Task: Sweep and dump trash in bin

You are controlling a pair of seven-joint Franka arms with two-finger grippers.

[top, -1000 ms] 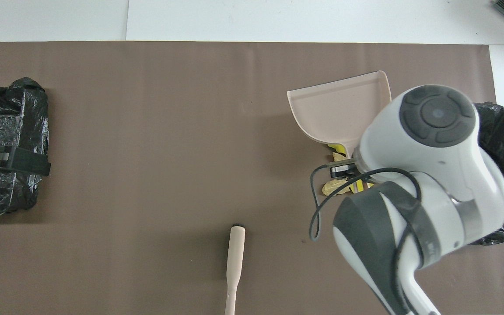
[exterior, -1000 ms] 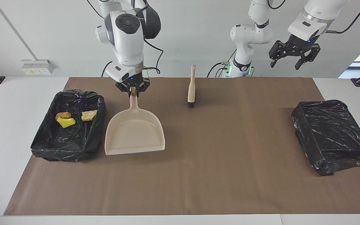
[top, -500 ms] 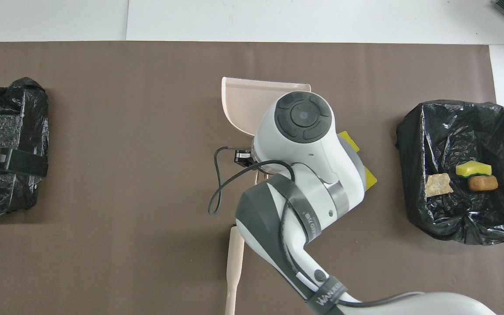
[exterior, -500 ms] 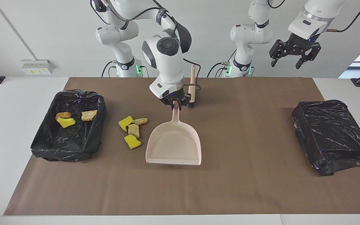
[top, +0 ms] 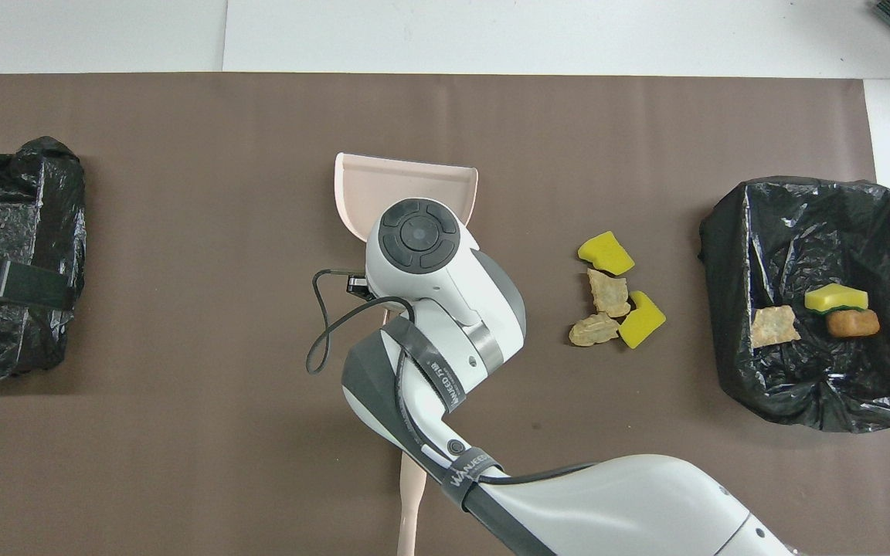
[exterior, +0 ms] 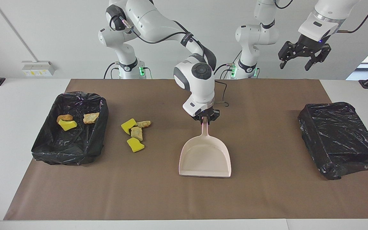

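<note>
Right gripper (exterior: 205, 119) is pinching the dustpan (exterior: 205, 157) by its handle, its mouth well apart from four scraps (exterior: 134, 134) awaiting sweeping beside the bin (exterior: 70, 150) holding three; left gripper (exterior: 303, 59) is waiting spread.

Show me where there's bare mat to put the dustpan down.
Bare mat lies between the dustpan and the closed black bin at the left arm's end, and along the mat's edge farthest from the robots. It is crowded toward the right arm's end: four loose scraps lie beside the open bin. The right hand holds the dustpan's handle.
</note>
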